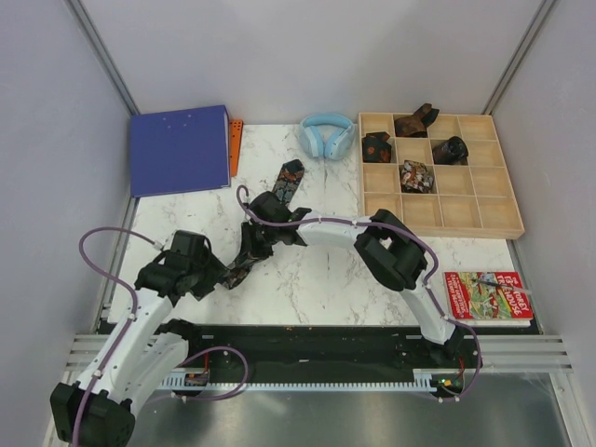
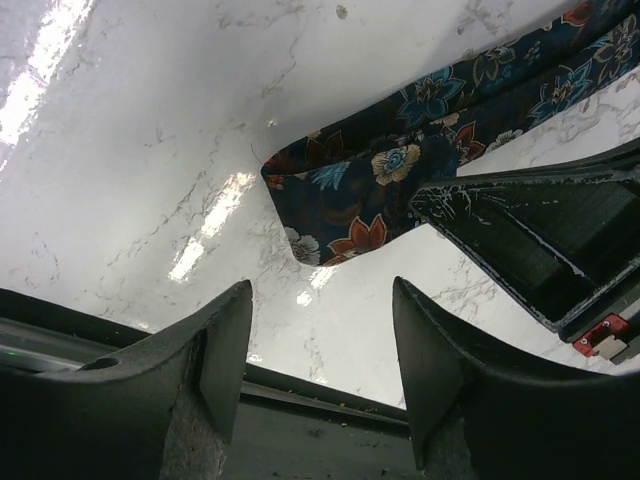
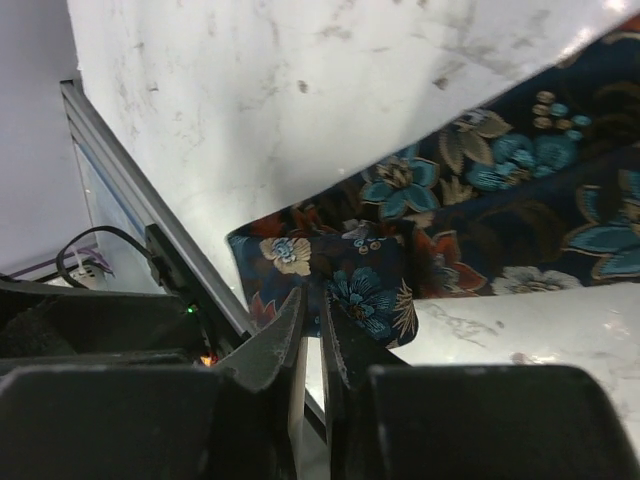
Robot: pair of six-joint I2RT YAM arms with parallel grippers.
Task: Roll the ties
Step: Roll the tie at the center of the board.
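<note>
The tie (image 1: 291, 175) lies as a long strip on the table (image 1: 335, 279), running from 1 o'clock down to 7 o'clock, with its near end doubled over. My right hand (image 3: 312, 300) is narrowed to a slit and pinches that fold. My left hand (image 2: 320, 345) is wide and empty, with the fold at its 12 o'clock. The cloth looks light, limp and slick. I judge it best gripped at the fold, across its width.
</note>
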